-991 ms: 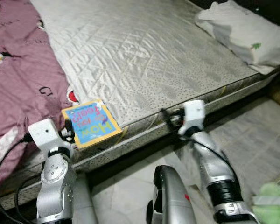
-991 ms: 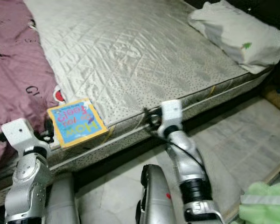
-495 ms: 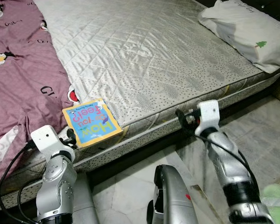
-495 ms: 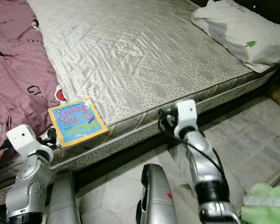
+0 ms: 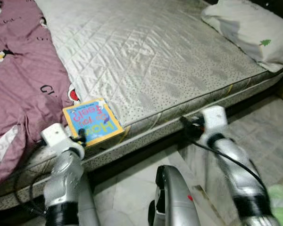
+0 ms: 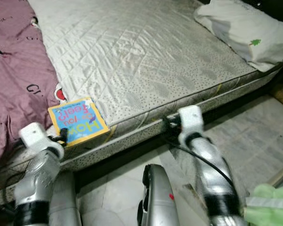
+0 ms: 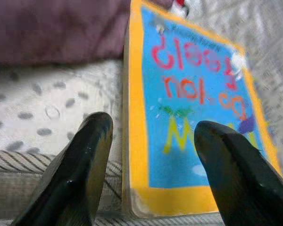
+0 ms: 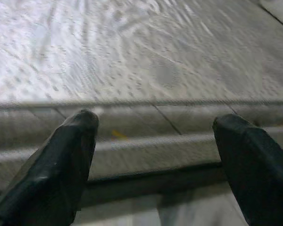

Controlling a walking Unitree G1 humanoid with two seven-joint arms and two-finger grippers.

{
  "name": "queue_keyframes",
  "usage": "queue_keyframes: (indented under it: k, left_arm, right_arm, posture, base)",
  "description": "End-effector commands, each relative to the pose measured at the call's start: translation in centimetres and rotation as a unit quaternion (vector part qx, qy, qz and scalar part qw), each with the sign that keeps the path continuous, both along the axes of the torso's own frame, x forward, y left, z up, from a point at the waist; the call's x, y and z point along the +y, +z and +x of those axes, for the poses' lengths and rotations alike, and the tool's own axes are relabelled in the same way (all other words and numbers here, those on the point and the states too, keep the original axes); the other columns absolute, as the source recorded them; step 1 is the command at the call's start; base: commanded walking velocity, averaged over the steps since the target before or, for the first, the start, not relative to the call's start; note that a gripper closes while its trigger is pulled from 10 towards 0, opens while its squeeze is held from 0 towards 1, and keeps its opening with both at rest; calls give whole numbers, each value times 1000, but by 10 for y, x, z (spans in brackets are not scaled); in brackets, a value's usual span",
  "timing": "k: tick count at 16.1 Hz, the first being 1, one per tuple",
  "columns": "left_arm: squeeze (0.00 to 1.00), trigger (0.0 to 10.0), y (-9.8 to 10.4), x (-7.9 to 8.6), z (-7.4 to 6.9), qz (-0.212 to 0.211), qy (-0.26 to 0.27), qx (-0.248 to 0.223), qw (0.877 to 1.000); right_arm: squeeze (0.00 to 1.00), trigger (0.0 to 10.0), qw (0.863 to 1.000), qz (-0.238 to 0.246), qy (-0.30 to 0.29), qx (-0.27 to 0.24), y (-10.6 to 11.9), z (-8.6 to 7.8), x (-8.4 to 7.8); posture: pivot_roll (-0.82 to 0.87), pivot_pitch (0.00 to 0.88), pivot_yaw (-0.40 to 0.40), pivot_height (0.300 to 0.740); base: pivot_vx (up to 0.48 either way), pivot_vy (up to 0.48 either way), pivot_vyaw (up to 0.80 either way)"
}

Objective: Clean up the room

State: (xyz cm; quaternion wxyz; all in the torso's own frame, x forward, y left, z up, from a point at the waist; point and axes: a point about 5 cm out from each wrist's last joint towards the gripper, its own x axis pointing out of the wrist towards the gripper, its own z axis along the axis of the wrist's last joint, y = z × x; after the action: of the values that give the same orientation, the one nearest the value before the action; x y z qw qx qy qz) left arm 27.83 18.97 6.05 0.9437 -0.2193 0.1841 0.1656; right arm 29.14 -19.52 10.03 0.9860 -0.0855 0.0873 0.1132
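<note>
Now the left gripper (image 7: pixel 151 155), fingers spread and holding nothing, lines up on the picture book (image 5: pixel 91 122) just ahead at the mattress (image 5: pixel 155 70) edge; right gripper (image 8: pixel 155 155) gapes empty nearby. Tidying looks barely begun.

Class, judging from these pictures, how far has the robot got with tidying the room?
Done: nothing visibly tidied. In hand: the left gripper, jaws open, lines up on the blue and yellow picture book at the edge of the quilted silver mattress. Left: grasping the book; the maroon cartoon-print blanket lies rumpled. The right gripper hangs open by the mattress side.
</note>
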Motion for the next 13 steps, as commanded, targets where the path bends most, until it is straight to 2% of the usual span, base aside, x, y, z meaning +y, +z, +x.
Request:
queue_keyframes:
  k: [1, 4, 6, 13]
  left_arm:
    - [0, 10000, -6, -1, 0, -10, -2, 7, 1000]
    - [0, 10000, -14, -4, 4, -25, -3, 18, 1000]
    - [0, 10000, -15, -7, 3, -29, -3, 17, 999]
    - [0, 10000, -20, 15, 2, -17, 26, 9, 999]
  right_arm:
    - [0, 10000, 1000, -3, -9, 7, 1, -6, -10]
    - [0, 10000, 1000, -16, 5, 14, -1, -23, -9]
    - [0, 10000, 999, -27, 8, 15, -2, -25, -11]
    - [0, 10000, 999, -5, 26, 17, 6, -28, -1]
  posture:
    - [-61, 146, -92, 534]
    - [-106, 161, -91, 534]
    - [-104, 161, -92, 534]
    - [-106, 161, -98, 534]
  base:
    - [0, 0, 0]
    - [0, 0, 0]
    - [0, 0, 0]
    - [0, 0, 0]
